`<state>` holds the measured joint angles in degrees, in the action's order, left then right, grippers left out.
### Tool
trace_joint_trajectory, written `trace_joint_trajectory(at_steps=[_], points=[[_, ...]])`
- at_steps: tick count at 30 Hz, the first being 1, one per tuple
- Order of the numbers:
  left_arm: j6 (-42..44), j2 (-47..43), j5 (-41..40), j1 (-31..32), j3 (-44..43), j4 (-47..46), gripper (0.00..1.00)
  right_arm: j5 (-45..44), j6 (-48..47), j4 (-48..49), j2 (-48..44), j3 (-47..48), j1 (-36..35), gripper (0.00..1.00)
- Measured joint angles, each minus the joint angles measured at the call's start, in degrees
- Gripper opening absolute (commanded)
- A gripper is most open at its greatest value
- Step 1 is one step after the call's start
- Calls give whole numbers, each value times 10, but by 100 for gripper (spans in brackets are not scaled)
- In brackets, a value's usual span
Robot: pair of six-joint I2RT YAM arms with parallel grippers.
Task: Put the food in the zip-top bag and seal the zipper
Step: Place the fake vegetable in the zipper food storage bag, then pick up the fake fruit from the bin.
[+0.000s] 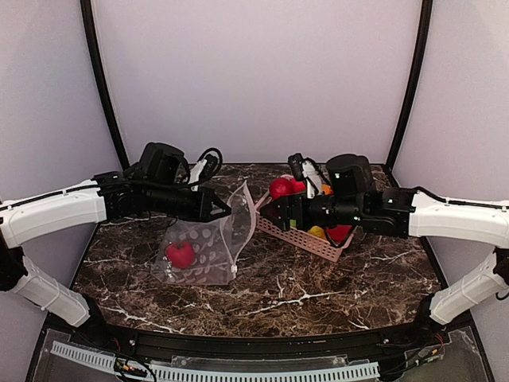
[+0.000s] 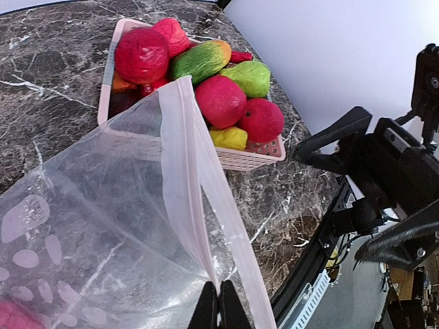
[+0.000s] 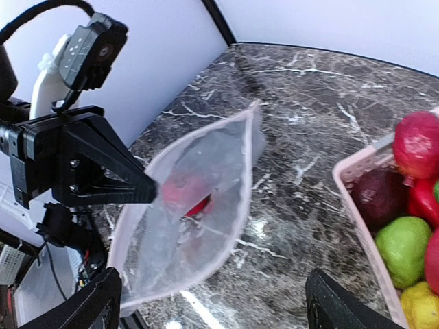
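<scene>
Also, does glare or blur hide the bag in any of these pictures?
Top view: even light, bag pale but readable. Left wrist: bag sharp, red fruit cut off at the corner, soft. Right wrist: white glare on the table beside the bag, that fruit hazy through the plastic.

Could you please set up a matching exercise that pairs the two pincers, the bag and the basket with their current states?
Things:
1. left pincer
2. right pincer
3. zip-top bag
4. pink basket

States:
A. heaped with toy fruits
B. open, holding nothing
C. shut on the zip-top bag's mouth edge
D. mouth held up open, one red fruit inside

Pairs: 1-C, 2-B, 3-D, 4-A
</scene>
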<state>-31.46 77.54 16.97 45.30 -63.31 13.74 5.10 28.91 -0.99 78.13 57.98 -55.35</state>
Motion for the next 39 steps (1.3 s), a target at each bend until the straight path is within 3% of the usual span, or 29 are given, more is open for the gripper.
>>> trace_joint_trajectory(at_steps=[6, 15, 23, 39], points=[[24, -28, -36, -14, 0, 45, 1, -110, -5, -160, -51, 23, 29, 96], [29, -71, -56, -17, 9, 63, 1, -168, 8, -325, -82, 16, 165, 98], [27, -71, -57, -17, 18, 66, 1, -147, -19, -353, -29, -2, 231, 90], [21, -72, -56, -18, 21, 66, 1, -116, -77, -311, 42, -6, 244, 93]])
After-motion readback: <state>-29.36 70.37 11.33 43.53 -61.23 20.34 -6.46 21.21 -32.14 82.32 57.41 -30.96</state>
